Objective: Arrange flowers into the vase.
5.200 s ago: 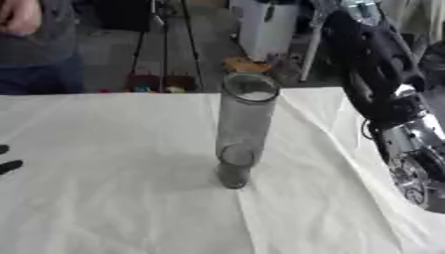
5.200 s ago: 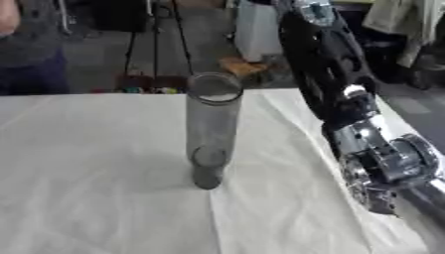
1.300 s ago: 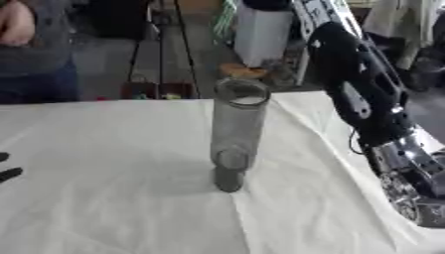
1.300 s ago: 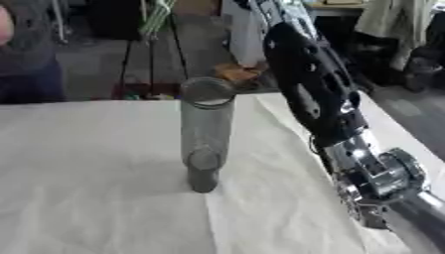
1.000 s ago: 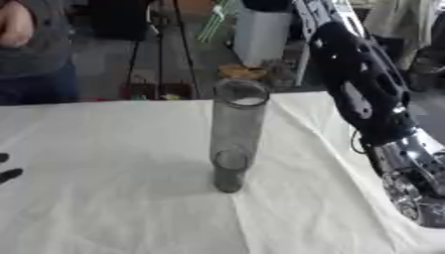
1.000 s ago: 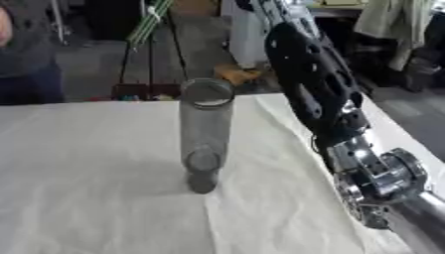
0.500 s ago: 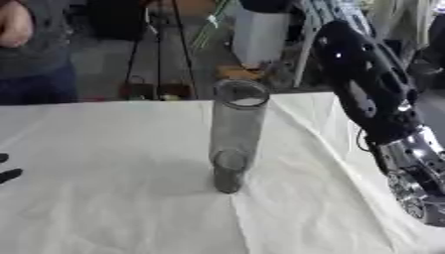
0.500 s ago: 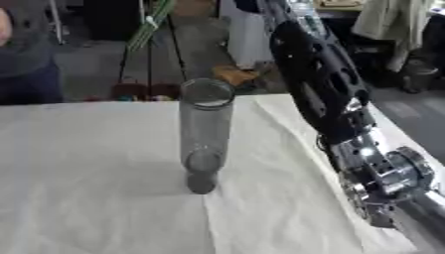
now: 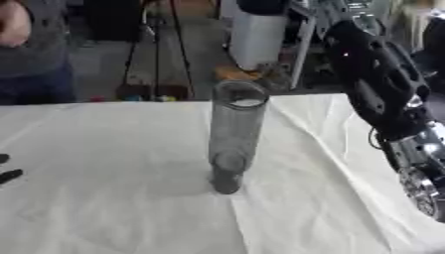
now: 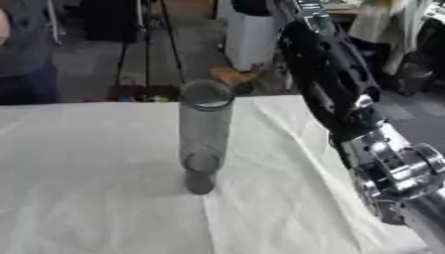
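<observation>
Fingers [image 9: 7, 168] — left hand's, left-eye view only — at left edge.

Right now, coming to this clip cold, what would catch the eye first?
A tall clear vase stands upright and empty at the middle of the white cloth-covered table. The robot's black and silver right arm fills the right side, reaching up out of view, its hand unseen. Only dark fingertips of the left hand show at the left edge.

Right arm [image 10: 334, 74]: bulky black shell, then shiny silver joints; left hand [image 9: 7, 171] shows black fingertips only.
</observation>
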